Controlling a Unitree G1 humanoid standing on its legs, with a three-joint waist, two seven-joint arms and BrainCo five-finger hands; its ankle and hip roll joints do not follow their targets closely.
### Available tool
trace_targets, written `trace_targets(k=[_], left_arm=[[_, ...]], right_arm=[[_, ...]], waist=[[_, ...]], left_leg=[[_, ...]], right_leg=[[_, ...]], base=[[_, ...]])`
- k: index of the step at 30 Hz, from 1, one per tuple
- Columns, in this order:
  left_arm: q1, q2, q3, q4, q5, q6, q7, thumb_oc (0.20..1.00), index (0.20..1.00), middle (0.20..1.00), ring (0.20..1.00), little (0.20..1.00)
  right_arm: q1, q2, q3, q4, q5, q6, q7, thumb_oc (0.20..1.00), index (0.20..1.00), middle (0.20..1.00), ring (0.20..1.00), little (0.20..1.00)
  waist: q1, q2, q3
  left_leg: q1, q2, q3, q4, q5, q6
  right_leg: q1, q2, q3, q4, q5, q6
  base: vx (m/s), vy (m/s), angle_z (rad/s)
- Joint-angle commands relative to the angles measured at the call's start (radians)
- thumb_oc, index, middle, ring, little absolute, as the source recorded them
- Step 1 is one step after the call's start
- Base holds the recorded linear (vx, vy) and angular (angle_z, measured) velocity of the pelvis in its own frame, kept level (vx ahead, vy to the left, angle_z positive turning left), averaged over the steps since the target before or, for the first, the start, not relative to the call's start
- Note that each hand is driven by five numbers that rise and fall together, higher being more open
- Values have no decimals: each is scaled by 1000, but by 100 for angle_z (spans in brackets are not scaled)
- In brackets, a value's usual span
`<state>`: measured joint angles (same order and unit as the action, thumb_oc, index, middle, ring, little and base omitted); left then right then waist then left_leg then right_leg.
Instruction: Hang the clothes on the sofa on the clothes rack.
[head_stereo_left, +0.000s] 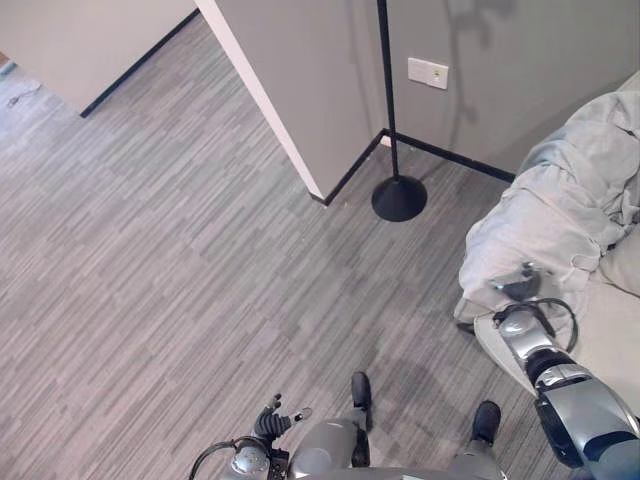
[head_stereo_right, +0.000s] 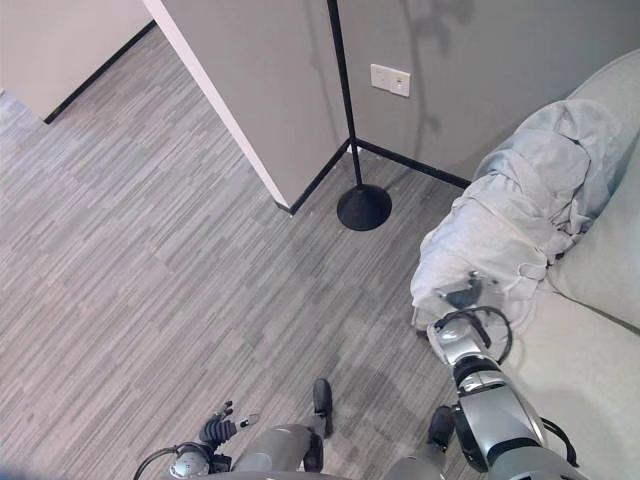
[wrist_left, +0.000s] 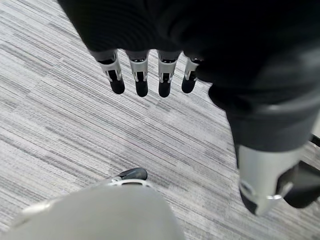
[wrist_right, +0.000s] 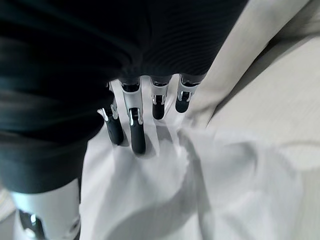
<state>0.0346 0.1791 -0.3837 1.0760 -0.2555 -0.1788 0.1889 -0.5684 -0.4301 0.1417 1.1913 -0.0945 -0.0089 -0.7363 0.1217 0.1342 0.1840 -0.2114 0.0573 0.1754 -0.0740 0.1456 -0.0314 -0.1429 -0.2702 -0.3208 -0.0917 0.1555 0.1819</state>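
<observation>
So the light grey clothes (head_stereo_right: 520, 210) are piled on the sofa (head_stereo_right: 590, 370) arm. The right hand (head_stereo_right: 462, 298) sits right at the bundle's lower edge, fingers (wrist_right: 137, 130) straight and resting on the fabric. The left hand (head_stereo_left: 272, 420) hangs low over the carpet (head_stereo_left: 180, 280), fingers loose. The rack's black pole and base (head_stereo_left: 398, 197) stand by the wall corner.

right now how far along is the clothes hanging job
Nothing looks hung yet: the grey garment lies heaped on the sofa. In hand: the right hand is at the garment's lower edge, fingers straight against the cloth, no grip visible. The left hand hangs open over the floor. Left: grasp, lift, carry to the rack pole, hang.
</observation>
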Motion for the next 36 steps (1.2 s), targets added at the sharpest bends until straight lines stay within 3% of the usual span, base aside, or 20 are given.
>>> trace_targets(k=[1,5,12,13,15,20,21,22,23,26,31,36], left_arm=[[-72,12,-16,74,56,-6,53,1000,1000,1000,1000,1000],[-117,37,-105,2,138,-28,85,1000,1000,1000,1000,1000],[-139,111,-232,-199,181,-42,67,1000,1000,1000,1000,1000],[-135,131,-248,-246,192,-43,64,1000,1000,1000,1000,1000],[-116,165,-256,-291,189,-40,43,1000,1000,1000,1000,1000],[-102,184,-233,-295,182,-31,36,1000,1000,1000,1000,1000],[-99,186,-227,-293,184,-29,30,1000,1000,1000,1000,1000],[-100,190,-222,-289,188,-29,28,1000,1000,1000,1000,1000],[-99,190,-220,-284,197,-27,24,1000,1000,1000,1000,1000],[-99,196,-213,-291,224,-31,15,1000,1000,1000,1000,1000],[-98,190,-210,-302,243,-30,5,1000,1000,1000,1000,1000],[-119,154,-182,-235,258,-16,22,1000,1000,1000,1000,1000]], right_arm=[[-16,-54,-24,-46,37,-9,-124,1000,1000,1000,1000,1000],[-118,-116,-30,-19,49,2,-163,1000,1000,1000,1000,1000],[-273,-162,17,102,242,-70,-1,1000,1000,1000,1000,1000],[-298,-178,21,124,290,-82,43,1000,1000,1000,1000,1000],[-376,-226,-54,190,606,-133,195,1000,1000,1000,1000,1000],[-428,-278,-99,215,844,-152,291,1000,1000,1000,1000,1000],[-430,-279,-104,218,893,-145,327,856,856,856,856,856],[-435,-283,-102,209,931,-148,347,558,558,558,558,558],[-437,-282,-96,205,966,-147,370,200,200,200,200,200],[-419,-262,-79,157,1040,-155,456,200,200,200,200,200],[-351,-197,-95,69,1100,-207,503,200,200,200,200,200],[-191,-34,-112,-112,1142,-264,512,200,200,200,200,200]], waist=[[-1,-21,38],[-1,27,96],[24,90,134],[34,102,138],[64,142,144],[88,166,139],[94,170,139],[96,170,139],[95,171,142],[93,172,150],[76,168,166],[34,135,180]], left_leg=[[-6,30,-82,54,-80,-41],[-33,31,-113,15,-43,-40],[-109,25,-156,-13,-5,-54],[-124,23,-160,-13,0,-56],[-167,9,-181,-13,5,-58],[-192,-14,-196,-13,-9,-63],[-197,-17,-197,-13,-9,-64],[-199,-19,-198,-13,-9,-64],[-201,-22,-198,-13,-9,-64],[-195,-25,-200,-13,-9,-65],[-180,-27,-204,-13,-12,-67],[-144,-19,-202,-13,-23,-67]], right_leg=[[-17,-9,22,37,-8,-12],[-122,-21,28,171,-59,-20],[-227,-36,12,263,-108,-19],[-245,-40,11,273,-113,-18],[-317,-57,20,339,-141,-15],[-375,-77,46,419,-200,-8],[-379,-78,46,427,-205,-8],[-383,-80,45,435,-210,-10],[-388,-81,46,446,-215,-11],[-387,-84,43,460,-221,-15],[-362,-84,34,454,-222,-16],[-318,-70,33,442,-219,-20]], base=[[-52,-52,8],[-116,-16,15],[-56,-31,14],[-22,2,8],[-24,14,4],[42,7,11],[3,14,13],[12,7,14],[17,2,16],[14,-7,16],[8,-6,4],[-4,-18,5]])
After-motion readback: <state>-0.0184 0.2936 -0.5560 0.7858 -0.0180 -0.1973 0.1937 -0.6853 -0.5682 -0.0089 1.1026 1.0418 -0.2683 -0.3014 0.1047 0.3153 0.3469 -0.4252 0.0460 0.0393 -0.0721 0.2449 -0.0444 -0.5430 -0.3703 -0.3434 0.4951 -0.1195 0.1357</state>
